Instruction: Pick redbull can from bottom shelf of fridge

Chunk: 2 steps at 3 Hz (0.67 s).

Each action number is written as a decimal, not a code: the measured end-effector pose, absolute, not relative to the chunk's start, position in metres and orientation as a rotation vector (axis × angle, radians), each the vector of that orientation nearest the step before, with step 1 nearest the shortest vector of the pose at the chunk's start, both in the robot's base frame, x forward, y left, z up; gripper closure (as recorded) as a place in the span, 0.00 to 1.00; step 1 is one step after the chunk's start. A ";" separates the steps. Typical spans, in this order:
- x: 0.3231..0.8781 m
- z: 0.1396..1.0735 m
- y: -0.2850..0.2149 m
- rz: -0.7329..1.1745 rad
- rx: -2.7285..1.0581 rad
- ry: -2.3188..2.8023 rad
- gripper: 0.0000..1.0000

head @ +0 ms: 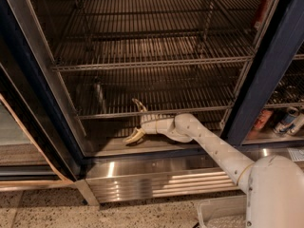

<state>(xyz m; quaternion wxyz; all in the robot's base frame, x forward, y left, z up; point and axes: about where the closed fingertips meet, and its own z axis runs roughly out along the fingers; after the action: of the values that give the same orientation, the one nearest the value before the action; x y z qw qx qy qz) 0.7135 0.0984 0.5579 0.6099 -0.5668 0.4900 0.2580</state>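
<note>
The redbull can [98, 97] stands upright and dim on the left part of the bottom shelf [190, 109], the solid floor under the lowest chrome wire rack inside the open fridge [266, 75]. My gripper [135, 120] is just above that shelf, under the rack, a short way right of the can and slightly lower. It is open, one finger raised and the other pointing down-left, with nothing between them. The white arm reaches in from the lower right.
Two more wire racks [152, 63] hang above. A navy post divides off the right section, where cans [289, 120] and a red-orange packet [260, 119] sit. The ribbed stainless base panel [161, 179] runs below, and a glass door [19, 127] stands at left.
</note>
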 end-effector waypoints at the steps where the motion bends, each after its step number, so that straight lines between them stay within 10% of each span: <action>1: 0.713 0.559 0.100 0.620 -1.268 1.142 0.00; 2: 0.710 0.563 0.096 0.642 -1.186 1.190 0.00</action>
<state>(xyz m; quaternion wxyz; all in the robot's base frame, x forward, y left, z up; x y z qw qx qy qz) 0.7099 0.0960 0.5633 0.6222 -0.5160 0.5181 0.2796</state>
